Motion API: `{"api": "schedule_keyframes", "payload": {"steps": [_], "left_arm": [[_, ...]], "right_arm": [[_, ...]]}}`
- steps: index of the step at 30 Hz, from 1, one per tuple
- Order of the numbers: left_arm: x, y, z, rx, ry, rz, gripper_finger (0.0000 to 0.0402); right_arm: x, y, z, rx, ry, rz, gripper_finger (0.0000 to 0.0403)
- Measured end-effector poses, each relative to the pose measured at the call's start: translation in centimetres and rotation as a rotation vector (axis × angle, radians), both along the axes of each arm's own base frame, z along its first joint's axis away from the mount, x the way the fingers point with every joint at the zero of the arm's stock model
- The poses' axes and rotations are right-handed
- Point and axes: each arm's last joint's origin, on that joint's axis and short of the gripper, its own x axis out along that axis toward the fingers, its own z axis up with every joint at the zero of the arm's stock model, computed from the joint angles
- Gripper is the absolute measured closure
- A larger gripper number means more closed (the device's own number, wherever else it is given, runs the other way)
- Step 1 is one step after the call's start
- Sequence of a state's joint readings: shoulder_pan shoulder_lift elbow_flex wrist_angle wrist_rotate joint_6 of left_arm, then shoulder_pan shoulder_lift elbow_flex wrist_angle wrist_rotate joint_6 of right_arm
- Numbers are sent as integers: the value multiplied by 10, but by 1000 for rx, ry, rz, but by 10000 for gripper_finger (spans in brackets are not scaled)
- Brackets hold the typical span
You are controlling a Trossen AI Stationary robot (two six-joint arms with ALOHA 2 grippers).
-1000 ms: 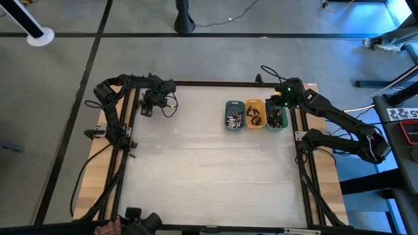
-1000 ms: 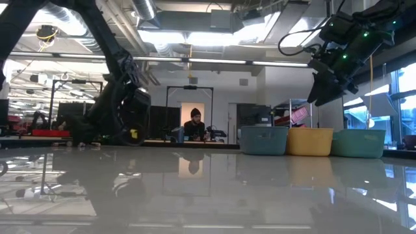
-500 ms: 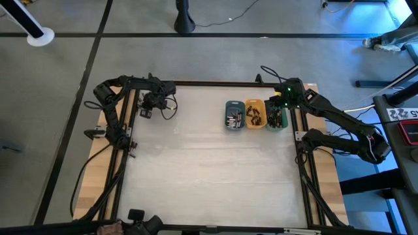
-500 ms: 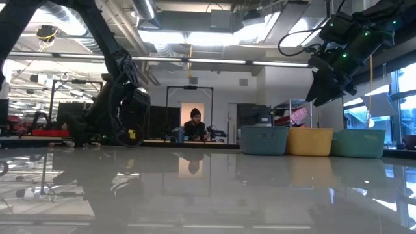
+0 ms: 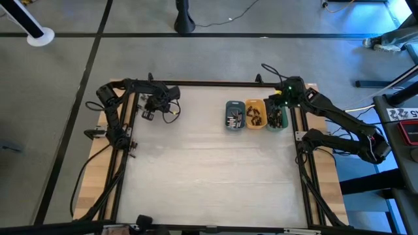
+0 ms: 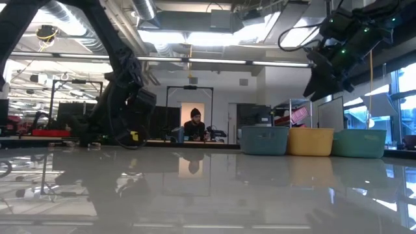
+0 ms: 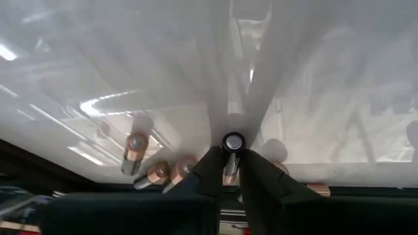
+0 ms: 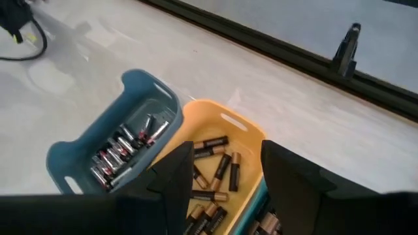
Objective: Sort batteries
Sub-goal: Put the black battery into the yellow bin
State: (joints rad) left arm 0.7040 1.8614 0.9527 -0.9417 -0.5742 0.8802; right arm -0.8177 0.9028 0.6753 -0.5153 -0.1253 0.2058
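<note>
In the left wrist view my left gripper (image 7: 230, 171) is shut on one battery (image 7: 232, 145), black-tipped with a coppery body. It is at the table's far left (image 5: 151, 108). Three loose batteries (image 7: 134, 151), (image 7: 157, 173), (image 7: 179, 171) lie on their sides on the table beside it, and another battery (image 7: 318, 189) lies on the other side. My right gripper (image 8: 222, 186) hangs open above the orange tray (image 8: 219, 166), holding nothing. The blue tray (image 8: 121, 153) holds silvery batteries, the orange tray coppery ones. My left gripper pinches the battery's coppery body (image 7: 228, 173) between its two fingertips. The battery lies along the fingers, and its black end (image 7: 233, 142) sticks out past them toward the table. The fingers slant down from above. Whether the battery is clear of the table I cannot tell.
Three trays stand side by side at the far right: blue (image 5: 234, 115), orange (image 5: 255, 113) and green (image 5: 277, 117). A black frame rail (image 5: 215, 83) runs along the table's far edge. A person (image 6: 194, 123) sits in the room beyond the table.
My left gripper has shifted a little toward the table's right edge, staying low over the far left corner.
</note>
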Motion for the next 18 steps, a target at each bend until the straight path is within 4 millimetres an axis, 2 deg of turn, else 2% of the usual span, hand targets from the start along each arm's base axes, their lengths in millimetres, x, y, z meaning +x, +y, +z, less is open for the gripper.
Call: {"api": "schedule_keyframes", "payload": {"steps": [5,8,12,18], "left_arm": [[11,-11,1,0,-5,-57,383],[23,-15,7,-35,-77,-38,380],[45,-18,24,-73,-241,-19,374],[75,-19,62,-208,-591,27,378]], "right_arm": [[1,-1,3,-8,-10,-2,221],[1,-1,4,-11,-27,-9,221],[3,-2,7,-14,-71,10,221],[5,-2,9,-14,-109,33,221]]}}
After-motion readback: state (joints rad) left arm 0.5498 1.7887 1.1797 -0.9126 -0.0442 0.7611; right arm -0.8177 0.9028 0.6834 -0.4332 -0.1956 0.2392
